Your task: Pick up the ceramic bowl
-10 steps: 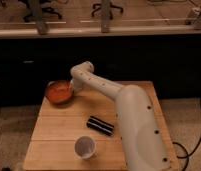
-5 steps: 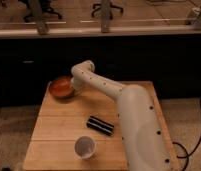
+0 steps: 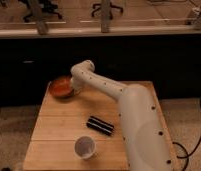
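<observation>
The ceramic bowl [image 3: 60, 87] is wide, shallow and orange-red with a darker rim. It is at the far left corner of the wooden table [image 3: 56, 131]. My white arm reaches in from the lower right and bends down at the wrist. My gripper [image 3: 74, 90] is right at the bowl's right rim. The wrist housing above covers most of the gripper, so the contact with the rim is hidden. I cannot tell whether the bowl rests on the table or hangs just above it.
A flat black oblong object [image 3: 100, 125] lies mid-table, close to my arm. A small white cup [image 3: 85, 147] stands upright near the front edge. A dark counter front with windows above it runs behind the table.
The bowl has shifted a little to the right and upward in the picture, staying against the gripper. The arm's wrist has barely moved.
</observation>
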Controlling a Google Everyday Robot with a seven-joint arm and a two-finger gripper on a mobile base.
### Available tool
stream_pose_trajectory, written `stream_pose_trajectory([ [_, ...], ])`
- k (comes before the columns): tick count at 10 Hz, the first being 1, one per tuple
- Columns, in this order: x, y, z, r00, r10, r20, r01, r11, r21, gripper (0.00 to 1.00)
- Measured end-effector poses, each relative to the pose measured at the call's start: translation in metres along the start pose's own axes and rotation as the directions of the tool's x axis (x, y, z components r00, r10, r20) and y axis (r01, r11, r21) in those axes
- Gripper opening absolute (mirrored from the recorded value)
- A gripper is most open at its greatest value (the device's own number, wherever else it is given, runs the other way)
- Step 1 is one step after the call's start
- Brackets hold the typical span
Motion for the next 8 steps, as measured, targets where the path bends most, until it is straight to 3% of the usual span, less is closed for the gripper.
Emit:
stream_pose_trajectory([
  [2,0.0,-0.002,-0.004,1.0,-0.002,-0.006,0.002,1.0,0.005,0.2],
  [3,-0.001,-0.004,-0.008,1.0,-0.004,-0.012,0.005,1.0,0.008,0.1],
  [5,-0.001,-0.005,-0.011,1.0,-0.005,-0.018,0.005,1.0,0.013,0.04],
  [8,-0.002,-0.007,-0.015,1.0,-0.013,-0.022,0.014,1.0,0.021,0.17],
])
